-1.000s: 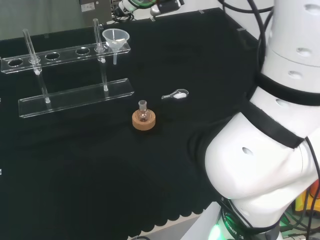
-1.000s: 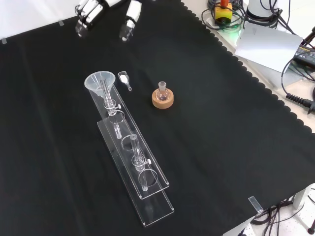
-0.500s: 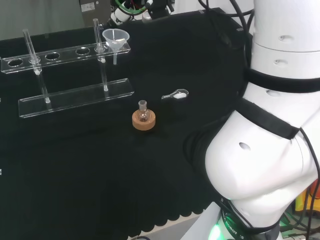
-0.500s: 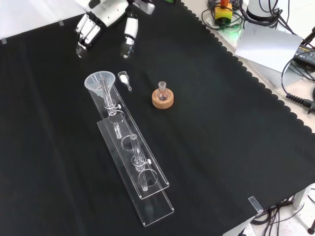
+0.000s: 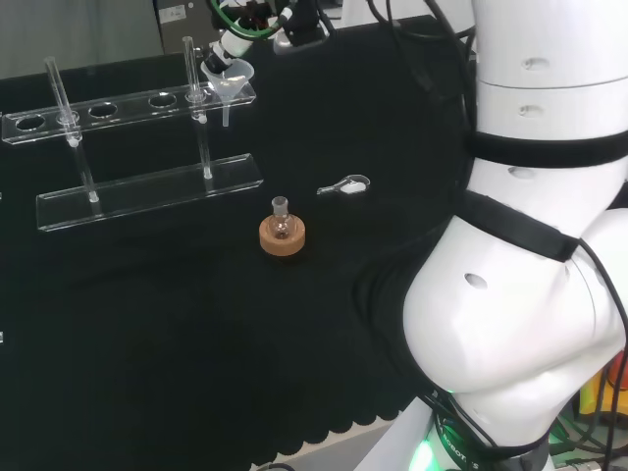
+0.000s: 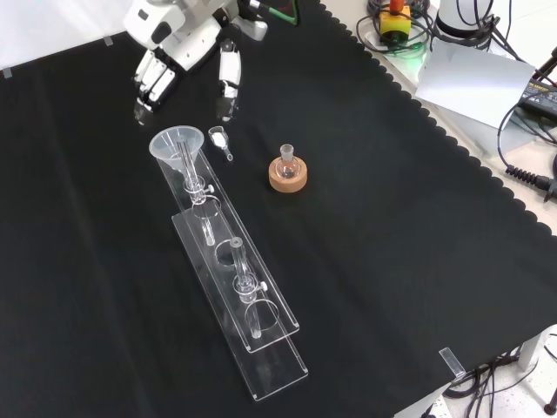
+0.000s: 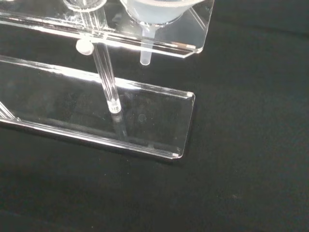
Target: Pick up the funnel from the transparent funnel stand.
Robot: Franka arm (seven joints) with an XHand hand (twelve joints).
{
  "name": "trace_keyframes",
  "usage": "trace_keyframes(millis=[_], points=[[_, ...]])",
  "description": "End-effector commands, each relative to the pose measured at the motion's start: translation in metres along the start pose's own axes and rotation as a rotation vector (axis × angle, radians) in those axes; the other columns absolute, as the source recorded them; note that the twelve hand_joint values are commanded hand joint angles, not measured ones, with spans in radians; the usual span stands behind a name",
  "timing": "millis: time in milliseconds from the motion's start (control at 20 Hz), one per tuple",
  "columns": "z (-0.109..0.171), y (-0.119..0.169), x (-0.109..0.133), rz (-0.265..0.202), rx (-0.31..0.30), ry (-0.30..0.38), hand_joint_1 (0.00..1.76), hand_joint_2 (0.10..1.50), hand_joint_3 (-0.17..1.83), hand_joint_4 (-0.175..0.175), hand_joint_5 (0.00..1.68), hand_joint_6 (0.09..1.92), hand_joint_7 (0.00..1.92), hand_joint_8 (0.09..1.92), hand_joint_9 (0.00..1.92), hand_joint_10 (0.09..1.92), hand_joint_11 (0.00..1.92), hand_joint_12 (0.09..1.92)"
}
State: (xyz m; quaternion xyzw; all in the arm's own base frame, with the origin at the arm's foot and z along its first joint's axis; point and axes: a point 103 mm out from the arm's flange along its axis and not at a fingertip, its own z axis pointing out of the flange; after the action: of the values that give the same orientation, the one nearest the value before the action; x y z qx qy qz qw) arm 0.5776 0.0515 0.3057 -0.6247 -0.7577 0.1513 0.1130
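Black cloth is covering the bench, the funnel [image 6: 177,144] is sitting in the stand's [image 6: 261,335] end hole, and the hand [image 6: 178,52], fingers spread, is hanging just beside it, so a clumsy grab might be tipping the stand.

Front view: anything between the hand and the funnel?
No. In the front view only bare black cloth lies between the hand and the funnel; the small scoop sits off to the right.

This looks like a robotics lab: a tabletop [image 6: 392,218] under black cloth carries a clear rack [image 6: 235,279], a funnel [image 6: 177,143] and a small flask [image 6: 288,159] on a cork ring [image 6: 288,178], with cables [image 6: 522,165] at the edge.
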Motion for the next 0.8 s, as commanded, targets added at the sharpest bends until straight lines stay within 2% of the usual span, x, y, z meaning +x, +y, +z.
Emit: trace_keyframes(millis=[50, 300, 400, 650, 800], points=[[0.007, 0.014, -0.001, -0.006, 0.054, -0.014, 0.39, 0.89, 0.03, -0.031, 0.04, 0.09, 0.0, 0.58, 0.25, 0.8, 0.31, 1.37], [0.014, 0.02, -0.007, 0.009, 0.041, -0.023, 0.39, 0.88, 0.03, -0.034, 0.0, 0.09, 0.0, 0.43, 0.07, 0.87, 0.3, 1.37], [0.018, 0.022, -0.009, 0.01, 0.05, -0.023, 0.39, 0.88, 0.03, -0.035, 0.0, 0.09, 0.0, 0.36, 0.02, 0.84, 0.28, 1.37], [0.022, 0.027, -0.014, 0.004, 0.059, -0.014, 0.39, 0.87, 0.03, -0.035, 0.0, 0.09, 0.0, 0.21, 0.0, 0.75, 0.25, 1.38], [0.025, 0.03, -0.017, 0.002, 0.064, -0.018, 0.37, 0.87, 0.03, -0.035, 0.0, 0.09, 0.0, 0.18, 0.0, 0.81, 0.24, 1.38]])
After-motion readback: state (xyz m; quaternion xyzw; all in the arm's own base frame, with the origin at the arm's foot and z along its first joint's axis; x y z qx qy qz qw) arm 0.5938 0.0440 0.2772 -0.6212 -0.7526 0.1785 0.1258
